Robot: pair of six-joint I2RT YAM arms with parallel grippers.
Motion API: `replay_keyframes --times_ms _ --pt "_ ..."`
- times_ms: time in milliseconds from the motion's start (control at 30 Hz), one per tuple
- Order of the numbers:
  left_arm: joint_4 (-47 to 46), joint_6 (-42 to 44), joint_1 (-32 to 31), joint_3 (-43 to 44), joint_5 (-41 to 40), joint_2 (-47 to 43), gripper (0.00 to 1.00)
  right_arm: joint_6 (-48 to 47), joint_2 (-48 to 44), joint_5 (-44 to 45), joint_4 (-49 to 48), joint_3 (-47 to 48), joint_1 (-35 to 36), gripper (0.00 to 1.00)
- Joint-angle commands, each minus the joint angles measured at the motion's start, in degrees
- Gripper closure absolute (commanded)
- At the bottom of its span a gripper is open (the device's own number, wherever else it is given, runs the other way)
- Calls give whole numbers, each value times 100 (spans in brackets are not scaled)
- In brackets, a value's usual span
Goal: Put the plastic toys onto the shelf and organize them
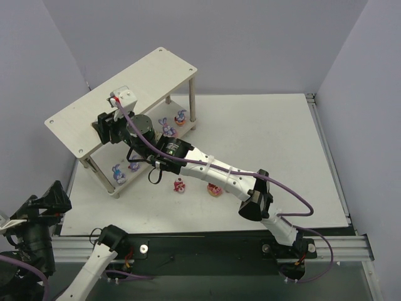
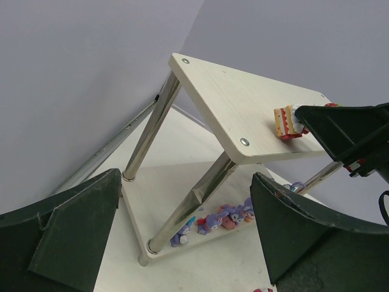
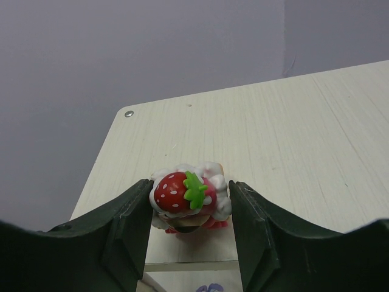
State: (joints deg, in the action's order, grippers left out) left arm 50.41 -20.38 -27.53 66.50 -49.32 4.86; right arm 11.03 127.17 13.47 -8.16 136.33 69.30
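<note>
My right gripper (image 3: 189,204) is shut on a strawberry-topped bear (image 3: 189,196), which rests on the top board of the shelf (image 3: 273,134) near its left corner. In the left wrist view that bear (image 2: 285,121) stands close to the board's edge (image 2: 237,97), with the right arm's dark fingers (image 2: 328,125) around it. Purple-blue bunnies (image 2: 231,216) lie on the lower board. From above, two bunnies (image 1: 170,125) show under the top board (image 1: 144,81) and two more (image 1: 119,170) near the lower board's front end. My left gripper (image 2: 185,176) hangs open and empty, high at the front left.
Two red-pink toys (image 1: 179,185) (image 1: 214,189) stand on the white table (image 1: 282,138) in front of the shelf, partly under my right arm (image 1: 213,172). The shelf's metal legs (image 2: 149,131) rise close in front of the left gripper. Grey walls enclose the table.
</note>
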Motion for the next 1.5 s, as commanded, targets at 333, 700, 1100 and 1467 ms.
replay_keyframes --times_ms 333,700,1100,1467 --pt "-67 -10 -51 -23 63 32 3 110 -202 199 421 201 -39 73" --pt "-67 -18 -95 -58 54 32 3 75 -149 296 535 253 -83 63" --pt "-58 -36 -121 -111 45 23 3 128 -88 94 483 227 -153 42" --pt "4 -45 -165 -93 -43 -29 3 172 -140 24 227 130 -136 32"
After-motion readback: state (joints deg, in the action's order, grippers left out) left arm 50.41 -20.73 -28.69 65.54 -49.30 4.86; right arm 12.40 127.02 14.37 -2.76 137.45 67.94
